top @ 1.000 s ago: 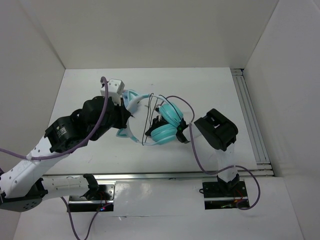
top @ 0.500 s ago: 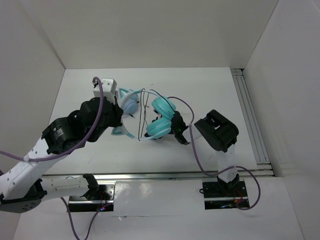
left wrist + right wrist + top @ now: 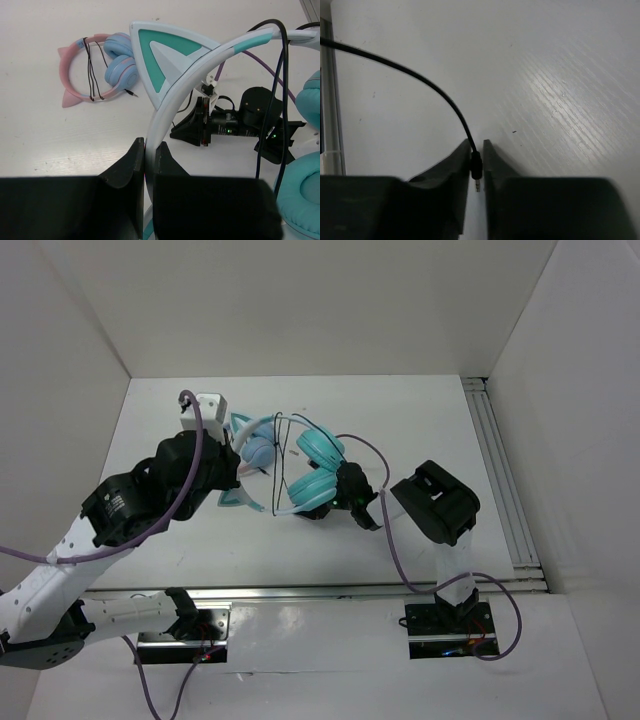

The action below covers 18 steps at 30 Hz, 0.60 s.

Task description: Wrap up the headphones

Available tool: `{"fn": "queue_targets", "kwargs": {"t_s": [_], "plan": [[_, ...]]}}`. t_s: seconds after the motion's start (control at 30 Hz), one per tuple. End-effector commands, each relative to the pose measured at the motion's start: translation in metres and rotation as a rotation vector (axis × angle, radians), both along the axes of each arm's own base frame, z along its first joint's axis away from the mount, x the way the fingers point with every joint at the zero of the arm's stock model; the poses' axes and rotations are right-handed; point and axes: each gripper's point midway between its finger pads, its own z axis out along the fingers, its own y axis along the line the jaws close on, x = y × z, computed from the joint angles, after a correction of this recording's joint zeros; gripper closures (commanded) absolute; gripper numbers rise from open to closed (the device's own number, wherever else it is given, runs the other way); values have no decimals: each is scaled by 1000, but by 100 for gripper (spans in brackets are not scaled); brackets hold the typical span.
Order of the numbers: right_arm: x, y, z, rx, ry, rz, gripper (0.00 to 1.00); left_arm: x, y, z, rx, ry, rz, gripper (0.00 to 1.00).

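Observation:
The headphones point(image 3: 318, 468) have teal ear cups and a white-and-teal headband with cat ears point(image 3: 167, 55), and hang high above mid-table. My left gripper point(image 3: 243, 468) is shut on the headband, which passes between its jaws in the left wrist view point(image 3: 149, 156). The thin black cable point(image 3: 272, 100) loops over the band and cups. My right gripper point(image 3: 338, 492) sits well below the cups and is shut on the cable's plug point(image 3: 477, 167). The cable point(image 3: 420, 80) arcs away up-left from the plug.
Pink-banded cat-ear headphones point(image 3: 95, 70) with light-blue cups lie on the table, wrapped in their own cable, partly hidden under my left gripper and the held headphones in the top view point(image 3: 258, 452). A metal rail point(image 3: 500, 470) runs along the right edge. White walls close in three sides.
My left gripper has moved the headband to the left, turning the headphones. The cups have followed leftward.

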Motion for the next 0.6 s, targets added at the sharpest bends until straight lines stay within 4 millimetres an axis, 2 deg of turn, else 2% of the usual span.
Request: {"fn": "queue_targets", "kwargs": {"t_s": [0.0,0.03,0.1,0.2,0.27,0.3,0.33,0.4,0.43,0.47,0.53,0.57], "plan": [[-10,-11,-15,-59,38,-2,84,7,-5,29,-121,-87,24,100],[-10,-11,-15,-59,38,-2,100,7,-5,29,-121,-87,24,100],[-12,-13,-20,-71,52,-1,100,7,-5,25,-113,-81,24,100],[-8,-11,-14,-66,39,-11,100,8,-2,26,-117,-86,47,100],[-8,-15,-12,-76,53,-35,100,11,6,27,-145,-92,117,100],[-6,-20,-13,-90,56,-73,100,14,12,21,-128,-79,159,100],[-7,-25,-3,-89,39,-94,100,19,18,20,-125,-86,205,100],[-18,-26,2,-126,24,-139,100,32,26,10,-101,-64,277,100],[-24,-28,18,-119,-5,-155,100,38,31,7,-94,-60,313,100],[-32,-30,18,-151,-8,-159,100,44,35,2,-79,-50,339,100],[-45,-25,38,-156,-57,-179,100,64,44,-10,-66,-24,399,100],[-55,-28,36,-183,-48,-173,100,74,43,-15,-78,-16,405,100]]}}
